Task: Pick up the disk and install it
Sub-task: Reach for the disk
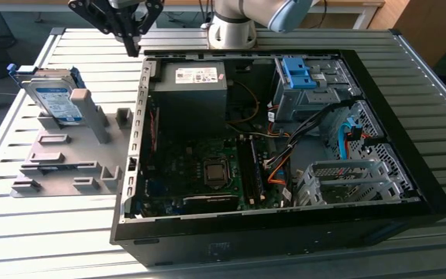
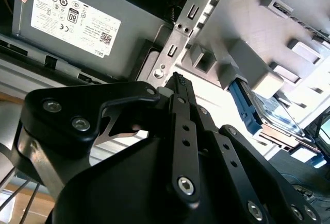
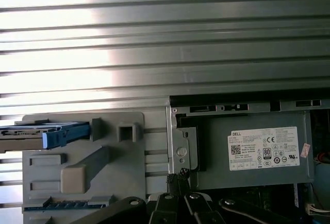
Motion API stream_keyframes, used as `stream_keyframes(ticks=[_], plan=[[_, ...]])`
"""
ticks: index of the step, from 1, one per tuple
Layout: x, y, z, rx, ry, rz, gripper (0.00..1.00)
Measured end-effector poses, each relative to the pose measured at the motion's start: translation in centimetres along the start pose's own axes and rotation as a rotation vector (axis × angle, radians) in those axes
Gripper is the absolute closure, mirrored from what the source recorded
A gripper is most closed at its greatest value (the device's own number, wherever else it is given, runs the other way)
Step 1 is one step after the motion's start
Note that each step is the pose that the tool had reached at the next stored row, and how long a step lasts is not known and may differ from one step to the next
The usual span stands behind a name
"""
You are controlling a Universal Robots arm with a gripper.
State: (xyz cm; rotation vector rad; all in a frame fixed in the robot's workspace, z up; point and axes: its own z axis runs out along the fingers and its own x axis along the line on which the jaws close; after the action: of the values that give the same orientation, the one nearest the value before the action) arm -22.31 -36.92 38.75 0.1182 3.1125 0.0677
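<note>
Beside the open case (image 1: 285, 247), the disk (image 1: 55, 99) stands in the grey fixture (image 1: 76, 160) while the end effector (image 1: 135, 50) hangs closed, empty.

In the exterior view the arm (image 1: 238, 26) is cut off at the frame edge, and the gripper (image 1: 134, 49) is cropped above its linkage. In the first wrist view the disk (image 3: 49, 134), off to the gripper's side, is cut by the picture's edge. In the second wrist view it is partly hidden behind a post of the grey fixture (image 2: 237, 13), beyond the fingertips.
</note>
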Motion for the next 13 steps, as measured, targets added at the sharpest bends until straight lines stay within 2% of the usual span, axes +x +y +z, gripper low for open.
stream_keyframes(ticks=[13], plan=[[1.39,-0.05,0.06,0.0001,0.0000,0.000,0.89]])
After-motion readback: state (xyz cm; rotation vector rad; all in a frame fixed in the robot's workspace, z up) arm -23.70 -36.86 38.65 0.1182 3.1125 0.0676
